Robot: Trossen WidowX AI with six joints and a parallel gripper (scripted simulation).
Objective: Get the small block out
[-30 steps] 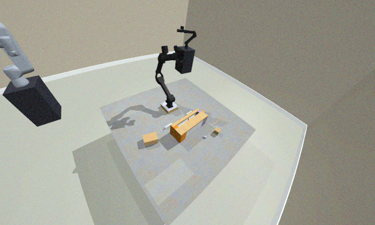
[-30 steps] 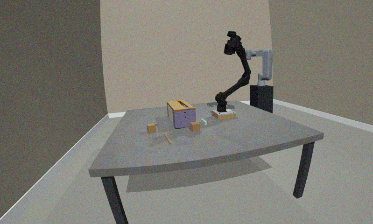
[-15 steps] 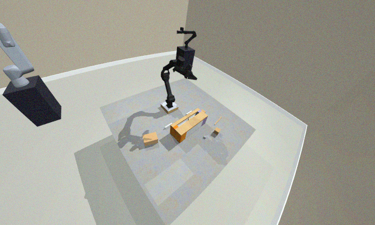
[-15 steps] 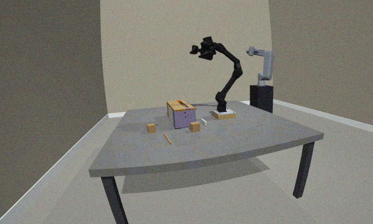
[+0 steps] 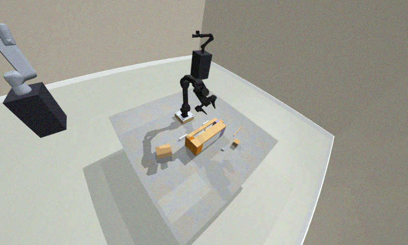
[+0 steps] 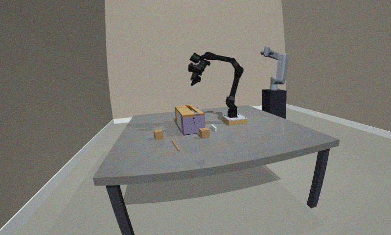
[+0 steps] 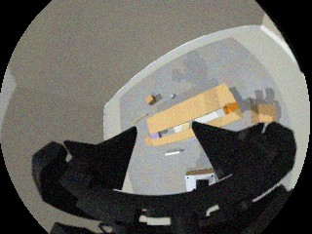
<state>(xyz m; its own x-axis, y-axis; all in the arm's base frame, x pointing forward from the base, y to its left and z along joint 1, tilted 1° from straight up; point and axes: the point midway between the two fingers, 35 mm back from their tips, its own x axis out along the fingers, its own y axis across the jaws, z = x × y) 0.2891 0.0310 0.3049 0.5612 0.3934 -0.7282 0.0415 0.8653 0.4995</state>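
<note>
The box [image 5: 208, 135] [image 6: 193, 125] [image 7: 187, 108] stands on the table [image 5: 181, 209] [image 6: 249, 151]. It has a wooden top with a long slot, an orange end and a purple end. Its clear front faces away from the arm's base. Pale and dark shapes show through the slot in the wrist view; I cannot tell which, if any, is the small block. My gripper [image 5: 210, 111] [image 6: 192, 82] [image 7: 164, 127] is open and empty, high above the table and box, pointing down at a slant.
A wooden cube [image 5: 236, 142] [image 6: 158, 134] [image 7: 150, 99] and a thin stick [image 5: 237, 131] [image 6: 175, 145] lie beyond the box. Another cube [image 6: 204, 132] is by the purple end. A larger wooden block [image 5: 163, 151] [image 7: 265, 113] is off the orange end. A white bar [image 6: 213, 128] [image 7: 173, 153] lies on the base side.
</note>
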